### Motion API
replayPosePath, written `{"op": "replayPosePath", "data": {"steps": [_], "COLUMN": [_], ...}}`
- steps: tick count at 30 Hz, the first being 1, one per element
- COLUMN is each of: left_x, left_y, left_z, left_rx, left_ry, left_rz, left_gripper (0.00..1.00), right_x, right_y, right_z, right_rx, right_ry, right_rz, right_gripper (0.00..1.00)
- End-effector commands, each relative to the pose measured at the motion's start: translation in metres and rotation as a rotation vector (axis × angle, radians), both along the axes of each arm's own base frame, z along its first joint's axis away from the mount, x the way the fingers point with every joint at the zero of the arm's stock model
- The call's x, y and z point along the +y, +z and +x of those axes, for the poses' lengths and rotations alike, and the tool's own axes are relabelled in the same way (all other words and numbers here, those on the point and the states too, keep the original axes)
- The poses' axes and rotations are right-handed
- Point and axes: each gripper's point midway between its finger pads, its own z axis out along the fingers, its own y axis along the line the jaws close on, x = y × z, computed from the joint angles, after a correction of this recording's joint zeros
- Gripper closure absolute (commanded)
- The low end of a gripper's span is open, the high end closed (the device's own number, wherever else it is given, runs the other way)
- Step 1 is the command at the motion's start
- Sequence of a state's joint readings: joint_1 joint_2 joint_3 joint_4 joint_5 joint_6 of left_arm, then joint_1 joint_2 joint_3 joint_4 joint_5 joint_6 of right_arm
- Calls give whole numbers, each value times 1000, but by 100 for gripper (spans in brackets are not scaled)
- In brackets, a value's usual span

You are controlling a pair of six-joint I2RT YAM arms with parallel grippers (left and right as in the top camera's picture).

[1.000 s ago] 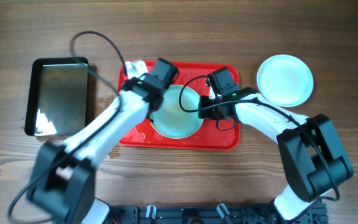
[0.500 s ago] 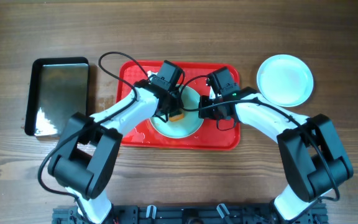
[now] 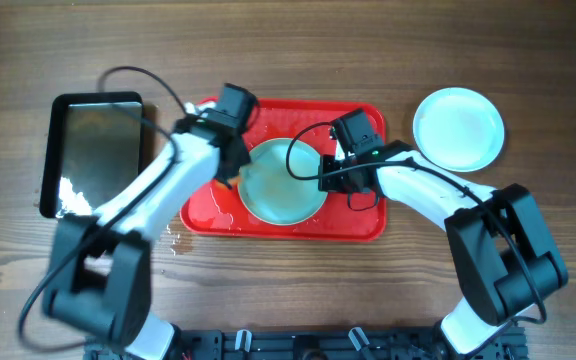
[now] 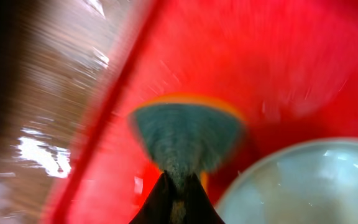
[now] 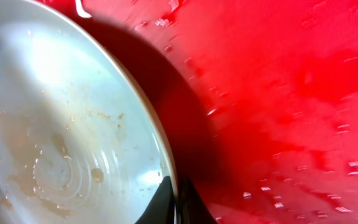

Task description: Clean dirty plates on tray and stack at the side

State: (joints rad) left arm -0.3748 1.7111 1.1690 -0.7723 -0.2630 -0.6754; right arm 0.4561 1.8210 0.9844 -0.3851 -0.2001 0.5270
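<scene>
A pale blue-white plate point(image 3: 283, 182) lies on the red tray point(image 3: 358, 222). It shows wet brown smears in the right wrist view point(image 5: 55, 124). My right gripper point(image 3: 330, 172) is shut on the plate's right rim point(image 5: 169, 180). My left gripper point(image 3: 230, 168) is shut on a grey-green sponge with an orange edge point(image 4: 185, 134), held over the tray point(image 4: 278, 68) just left of the plate point(image 4: 303, 186). A second plate point(image 3: 458, 128) lies on the table to the right of the tray.
A black shiny metal pan point(image 3: 96, 155) stands on the wooden table left of the tray. Water spots lie on the tray and on the table by its lower left corner point(image 3: 173, 240). Cables loop above both arms.
My left gripper has swung the sponge off the plate's centre to the left, over the tray's left part. The right gripper has kept its hold on the rim.
</scene>
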Motion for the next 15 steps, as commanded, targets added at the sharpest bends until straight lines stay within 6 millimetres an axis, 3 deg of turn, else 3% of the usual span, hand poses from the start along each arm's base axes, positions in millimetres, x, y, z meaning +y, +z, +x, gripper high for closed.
{"op": "replayPosePath", "data": {"steps": [1, 3, 5, 7, 10, 14, 15], "left_x": [27, 31, 29, 21, 14, 3, -1], "left_y": [89, 111, 115, 102, 71, 36, 28], "left_z": [-4, -16, -24, -29, -32, -30, -28], "left_rx": [-245, -283, -273, -222, -137, -42, -23], "left_ry": [92, 93, 81, 61, 46, 31, 27], "left_rz": [-7, -24, -50, -85, -97, -118, -131], "left_gripper": [96, 96, 96, 96, 96, 96, 96], "right_x": [-31, -26, -19, -21, -47, -88, -100], "right_y": [-19, -6, 21, 53, 113, 174, 193], "right_z": [1, 11, 27, 41, 62, 67, 64], "right_rx": [-4, -39, -98, -167, -311, -469, -525], "right_ry": [-43, -19, 12, 19, 20, 2, -8], "right_rz": [-148, -136, -123, -157, -322, -617, -756], "right_gripper": [96, 95, 96, 96, 96, 96, 96]}}
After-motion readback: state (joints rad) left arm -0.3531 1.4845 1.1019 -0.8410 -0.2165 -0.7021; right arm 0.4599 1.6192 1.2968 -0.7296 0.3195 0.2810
